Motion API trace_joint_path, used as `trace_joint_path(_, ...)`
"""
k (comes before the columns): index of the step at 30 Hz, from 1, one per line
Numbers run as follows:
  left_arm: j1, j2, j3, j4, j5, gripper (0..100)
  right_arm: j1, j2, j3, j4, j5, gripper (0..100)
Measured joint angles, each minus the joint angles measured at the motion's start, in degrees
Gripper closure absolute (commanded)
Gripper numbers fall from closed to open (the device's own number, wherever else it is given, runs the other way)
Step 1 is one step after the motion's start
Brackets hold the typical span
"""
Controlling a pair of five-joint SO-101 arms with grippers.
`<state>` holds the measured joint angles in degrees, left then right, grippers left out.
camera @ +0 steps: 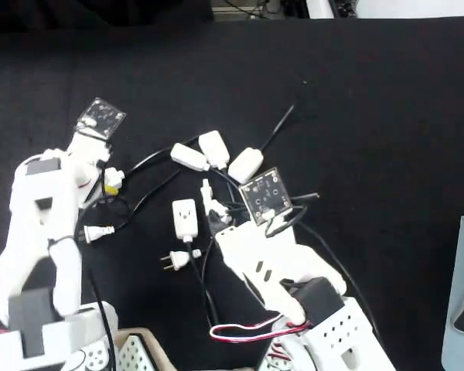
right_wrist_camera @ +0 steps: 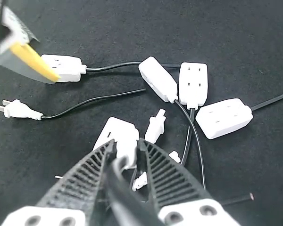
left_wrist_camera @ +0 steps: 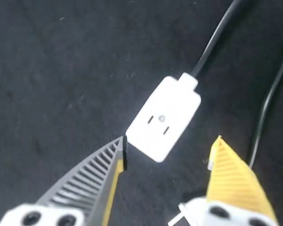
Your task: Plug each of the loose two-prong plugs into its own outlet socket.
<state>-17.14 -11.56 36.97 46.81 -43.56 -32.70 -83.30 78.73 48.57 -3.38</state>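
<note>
We see the left gripper (left_wrist_camera: 170,140) at the left of the high view, released. Its grey and yellow fingers are spread to either side of an outlet socket (left_wrist_camera: 164,117) that lies face-up on the black table (camera: 387,116). We read that straddle as a brace: once clamped, the socket should not slide when a plug is pushed in.

A loose two-prong plug (camera: 100,232) lies just below it in the high view, prongs pointing left. A second plug (camera: 178,261) lies lower, near the centre.

The right gripper (right_wrist_camera: 126,143) sits at the centre of the high view, to the right of another socket (right_wrist_camera: 114,134). Something white shows right at its tip, and it is most likely clenched on something. A small plug (right_wrist_camera: 155,126) lies just beside that socket.

Three more sockets (right_wrist_camera: 193,84) fan out above centre, their cords crossing. The socket faces we can see are empty, so we judge the task barely begun.
</note>
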Motion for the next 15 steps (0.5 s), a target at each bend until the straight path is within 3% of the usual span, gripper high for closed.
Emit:
trace_joint_path(5, 0.18, 10.90, -8.35, 0.09, -0.35, 71, 0.00, 0.00, 0.00, 0.00, 0.00, 98.7)
trace_joint_path(11, 0.26, 21.01, -13.63, 0.09, -0.62, 82, 0.00, 0.00, 0.00, 0.00, 0.00, 98.7)
trace_joint_path(15, 0.44, 23.38, -15.38, 0.35, -0.62, 83, 0.00, 0.00, 0.00, 0.00, 0.00, 98.7)
